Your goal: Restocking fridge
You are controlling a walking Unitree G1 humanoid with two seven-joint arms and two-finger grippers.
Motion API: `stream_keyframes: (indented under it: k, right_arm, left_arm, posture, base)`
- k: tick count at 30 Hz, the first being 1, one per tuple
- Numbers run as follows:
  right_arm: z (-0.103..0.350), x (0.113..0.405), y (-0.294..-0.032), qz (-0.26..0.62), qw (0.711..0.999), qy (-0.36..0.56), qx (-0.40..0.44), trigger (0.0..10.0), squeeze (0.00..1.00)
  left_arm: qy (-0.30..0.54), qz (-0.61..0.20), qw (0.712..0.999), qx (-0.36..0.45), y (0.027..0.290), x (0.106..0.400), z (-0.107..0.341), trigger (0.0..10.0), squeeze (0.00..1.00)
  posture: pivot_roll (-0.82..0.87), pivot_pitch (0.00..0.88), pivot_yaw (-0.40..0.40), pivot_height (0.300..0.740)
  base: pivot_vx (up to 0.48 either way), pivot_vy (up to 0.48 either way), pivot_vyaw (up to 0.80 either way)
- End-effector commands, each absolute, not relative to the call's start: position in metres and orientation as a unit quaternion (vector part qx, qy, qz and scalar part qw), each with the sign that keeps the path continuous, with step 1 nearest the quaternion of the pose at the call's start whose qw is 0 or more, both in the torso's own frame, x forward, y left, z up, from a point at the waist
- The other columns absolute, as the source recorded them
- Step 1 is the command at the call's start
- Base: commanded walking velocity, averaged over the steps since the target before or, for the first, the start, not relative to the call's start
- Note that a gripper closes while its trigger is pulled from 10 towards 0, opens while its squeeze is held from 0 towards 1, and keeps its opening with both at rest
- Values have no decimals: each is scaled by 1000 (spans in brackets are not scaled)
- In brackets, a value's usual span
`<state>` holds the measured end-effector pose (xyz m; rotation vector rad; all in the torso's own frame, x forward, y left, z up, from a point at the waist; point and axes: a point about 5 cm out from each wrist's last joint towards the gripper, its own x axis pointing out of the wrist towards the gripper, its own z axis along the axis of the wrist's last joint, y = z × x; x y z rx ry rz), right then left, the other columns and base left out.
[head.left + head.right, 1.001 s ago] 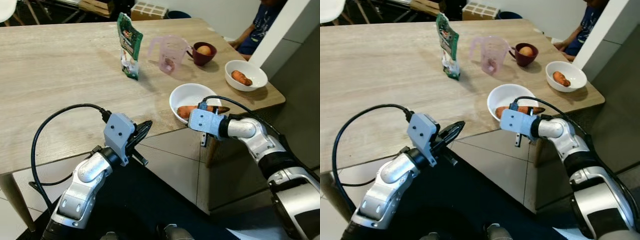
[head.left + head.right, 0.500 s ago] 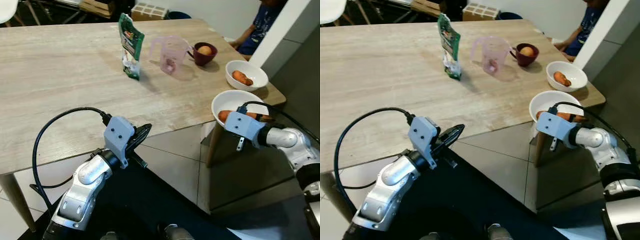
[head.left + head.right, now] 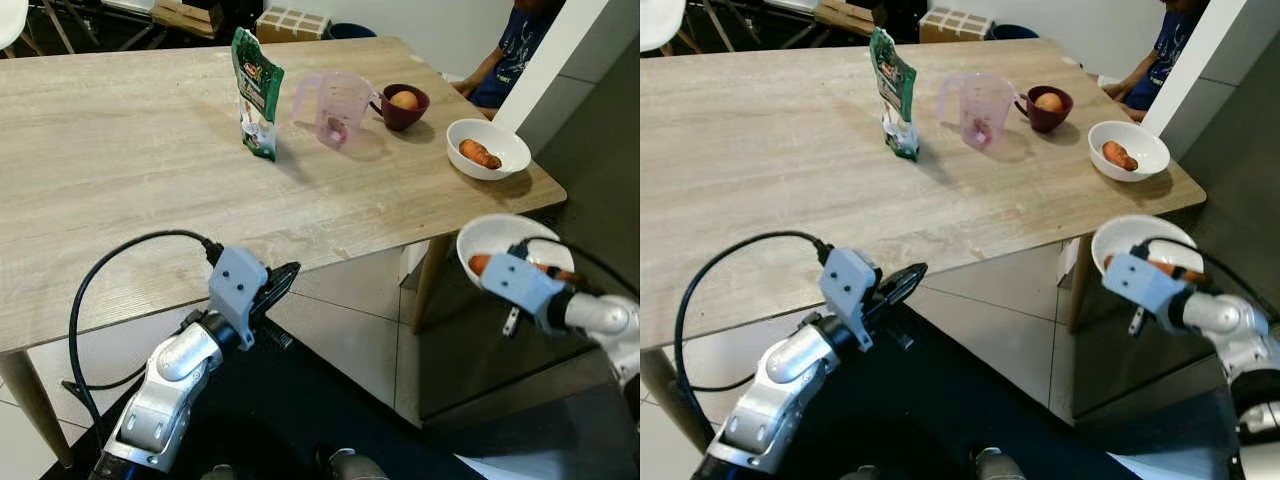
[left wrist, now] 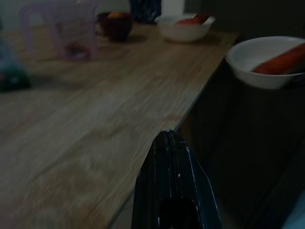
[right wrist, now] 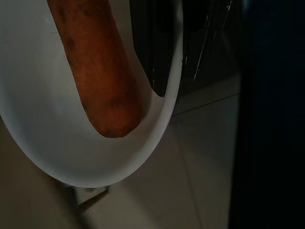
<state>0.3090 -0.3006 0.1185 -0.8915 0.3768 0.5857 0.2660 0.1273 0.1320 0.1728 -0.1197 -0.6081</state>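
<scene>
Pale wood-grain table (image 3: 120, 140) over grey floor tiles (image 3: 350, 330). Right gripper (image 3: 545, 270) apparently clamps round white bowl (image 3: 490, 240) — carrot (image 5: 95, 71) inside; left gripper (image 3: 285, 275) pressed together.

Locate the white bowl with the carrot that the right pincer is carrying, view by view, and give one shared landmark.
Left eye view: white bowl, lower right, off the table, past its corner.
Right eye view: same place, behind the right pincer.
Left wrist view: upper right.
Right wrist view: close up, rim and carrot.
Shared landmark: table edge, except in the right wrist view.
</scene>
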Motion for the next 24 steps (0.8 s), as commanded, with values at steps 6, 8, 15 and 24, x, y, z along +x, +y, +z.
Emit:
stream_keyframes:
  k: [6, 8, 15, 24]
  right_arm:
    - [78, 296, -272, 320, 839, 201, -391, 0, 0]
    - [68, 294, -261, 330, 840, 201, -381, 0, 0]
    - [26, 281, -219, 342, 849, 207, -345, 0, 0]
    - [-8, 261, -186, 336, 849, 213, -349, 0, 0]
  left_arm:
    - [-37, -278, 955, 100, 128, 257, 105, 10000, 0]
    - [-30, -282, 952, 113, 127, 254, 97, 10000, 0]
    - [-6, -255, 960, 119, 128, 243, 69, 10000, 0]
    - [12, -224, 969, 104, 133, 239, 50, 10000, 0]
  posture:
    - [-71, 142, -88, 740]
    - [-70, 138, -89, 740]
    - [-71, 130, -94, 740]
    - [-66, 126, -97, 740]
  base:
    - [0, 0, 0]
    - [0, 0, 0]
    - [0, 0, 0]
    - [0, 0, 0]
